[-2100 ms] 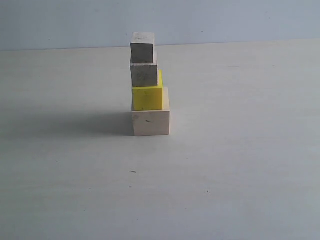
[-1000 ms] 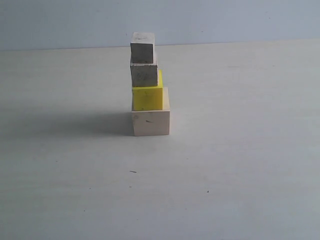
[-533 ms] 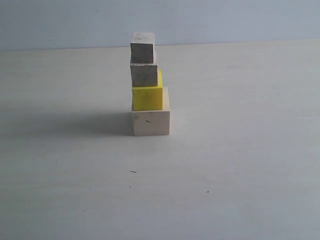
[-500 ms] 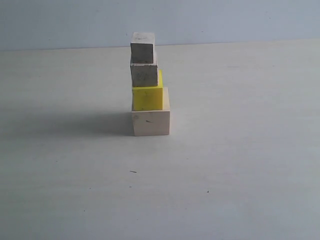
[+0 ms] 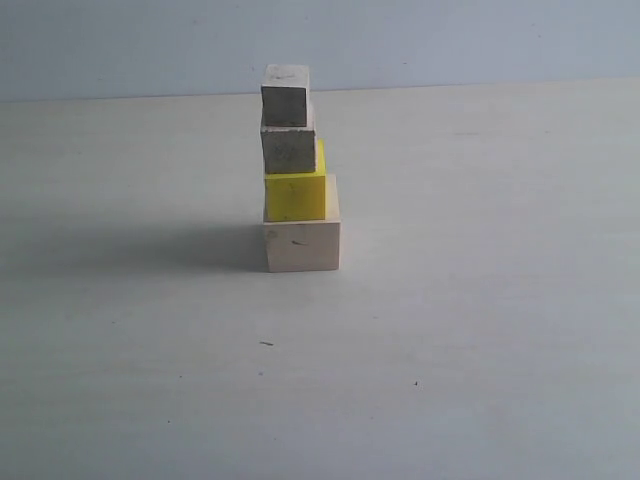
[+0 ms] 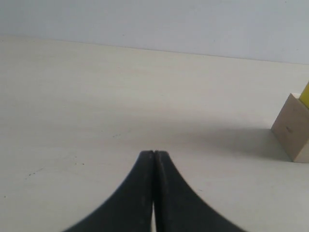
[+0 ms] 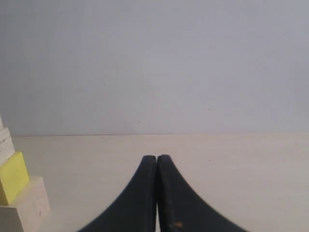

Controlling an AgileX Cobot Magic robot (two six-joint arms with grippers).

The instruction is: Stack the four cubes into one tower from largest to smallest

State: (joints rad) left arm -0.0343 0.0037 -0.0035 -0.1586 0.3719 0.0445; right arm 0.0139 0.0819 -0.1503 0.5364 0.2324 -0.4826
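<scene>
Pale tabletop [image 5: 480,330] meets a grey-blue wall [image 5: 450,40], and on it your tower [image 5: 296,215] stands complete: large pale wood cube [image 5: 302,246] at the base, yellow cube [image 5: 295,197] on it, grainy wood cube [image 5: 288,151] next, tiny cube [image 5: 285,103] on top. Your left hand [image 6: 153,153] and right hand [image 7: 157,157] are both closed, empty, well apart from it.
</scene>
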